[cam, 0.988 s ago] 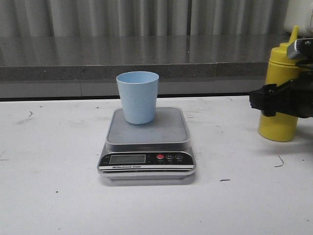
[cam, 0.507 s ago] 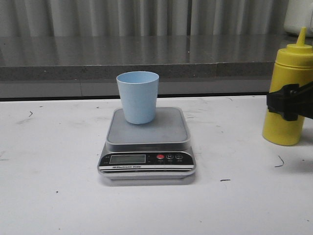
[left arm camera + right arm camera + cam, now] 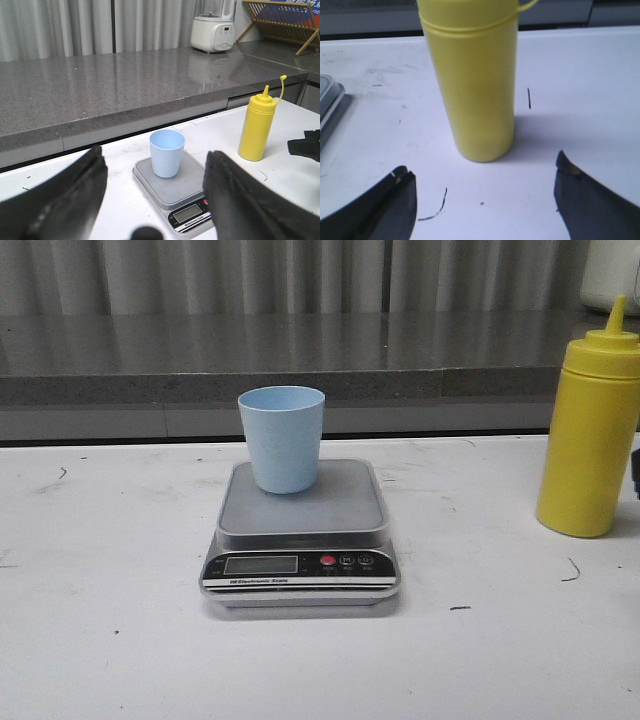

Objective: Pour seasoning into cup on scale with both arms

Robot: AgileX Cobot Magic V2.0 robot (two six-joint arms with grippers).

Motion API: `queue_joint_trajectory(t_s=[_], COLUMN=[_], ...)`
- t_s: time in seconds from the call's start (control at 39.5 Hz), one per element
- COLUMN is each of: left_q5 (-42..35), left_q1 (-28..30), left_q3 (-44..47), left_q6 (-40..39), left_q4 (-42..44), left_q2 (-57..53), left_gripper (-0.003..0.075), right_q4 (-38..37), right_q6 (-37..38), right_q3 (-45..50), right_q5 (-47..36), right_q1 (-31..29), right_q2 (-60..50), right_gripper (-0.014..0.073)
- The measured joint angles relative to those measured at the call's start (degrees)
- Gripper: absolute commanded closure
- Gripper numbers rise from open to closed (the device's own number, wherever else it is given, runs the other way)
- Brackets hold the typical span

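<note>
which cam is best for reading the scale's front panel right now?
Front view: the scale faces the camera, display and buttons unobstructed. Left wrist view shows it smaller, its panel near the gripper's fingers. Right wrist view catches only a corner; the seasoning bottle dominates.

The front view looks forward, low over the worktop. The left wrist view sits farther back and higher; the right wrist view hangs close. All share the seasoning, apparently.
</note>
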Motion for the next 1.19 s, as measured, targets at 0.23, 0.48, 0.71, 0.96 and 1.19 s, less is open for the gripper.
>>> queue_joint_trajectory(t_s=[0.23, 0.48, 0.71, 0.96, 1.19], left_q5=[0.00, 0.00, 0.00, 0.00, 0.00], left_q1=[0.00, 0.00, 0.00, 0.00, 0.00], left_q3=[0.00, 0.00, 0.00, 0.00, 0.00], left_q6=[0.00, 0.00, 0.00, 0.00, 0.00], left_q4=[0.00, 0.00, 0.00, 0.00, 0.00], left_q2=[0.00, 0.00, 0.00, 0.00, 0.00], left_gripper=[0.0299, 0.0299, 0.0299, 0.0299, 0.0299], right_q4=[2.96, 5.61, 6.72, 6.47, 4.24], right_q6=[-0.08, -7.12, -7.68, -7.68, -7.68], right_q3=[-4.11, -14.47, -17.63, -17.86, -17.86], right_q5=[32.05, 63.54, 74.29, 81.69, 82.73], right_q1=[4.24, 10.02, 11.61, 11.66, 11.66], right_q2=[-20.48, -38.73, -51.64, -58.43, -58.50], right_gripper=[0.0015, 0.0015, 0.0015, 0.0015, 0.0015])
